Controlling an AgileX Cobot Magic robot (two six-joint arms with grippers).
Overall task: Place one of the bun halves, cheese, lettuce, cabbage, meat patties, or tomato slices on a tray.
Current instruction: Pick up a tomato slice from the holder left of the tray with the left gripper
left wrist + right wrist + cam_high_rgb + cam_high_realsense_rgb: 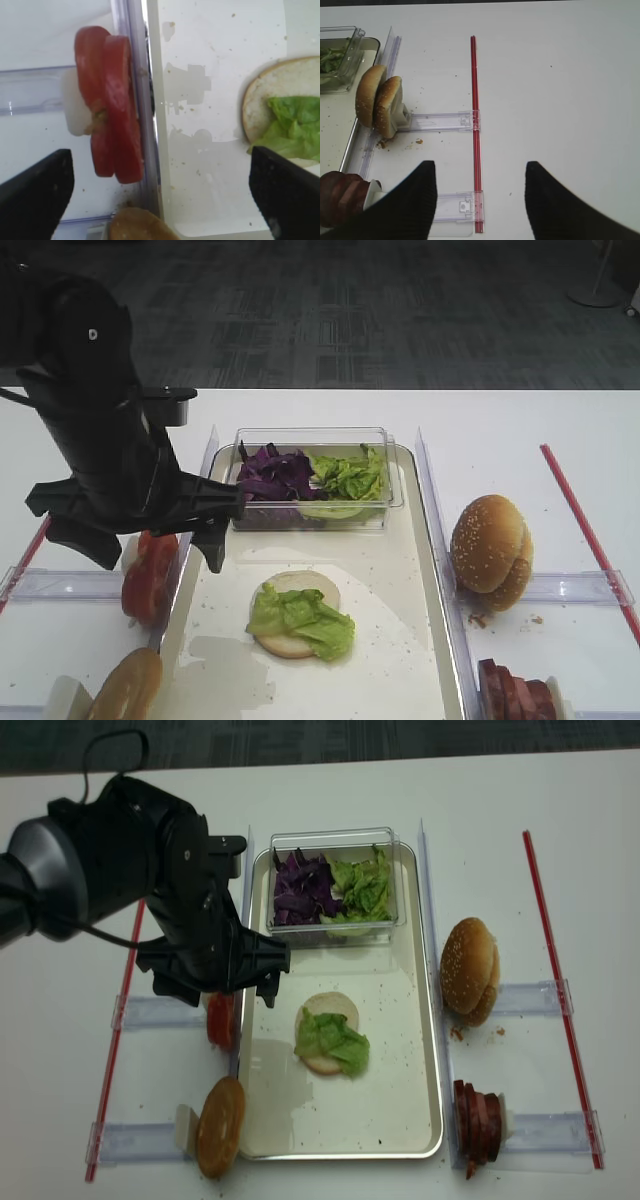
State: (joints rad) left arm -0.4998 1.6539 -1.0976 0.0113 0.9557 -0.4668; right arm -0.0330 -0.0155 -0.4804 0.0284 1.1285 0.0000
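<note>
My left gripper (160,165) hangs open above the tomato slices (115,130) and the tray's left rim (152,100), with nothing between its fingers. The slices (150,570) stand on edge in a clear rack just outside the tray (380,580). On the tray lies a bun half (300,585) topped with lettuce (305,620). Cabbage (272,475) and more lettuce (350,478) fill a clear box at the tray's far end. Over bare table at the right, my right gripper (480,167) is open and empty. No cheese is in view.
Sesame bun halves (490,550) and meat patties (515,690) stand in racks right of the tray. Another bun half (125,690) sits at the near left. A red strip (476,125) runs along the table under the right gripper.
</note>
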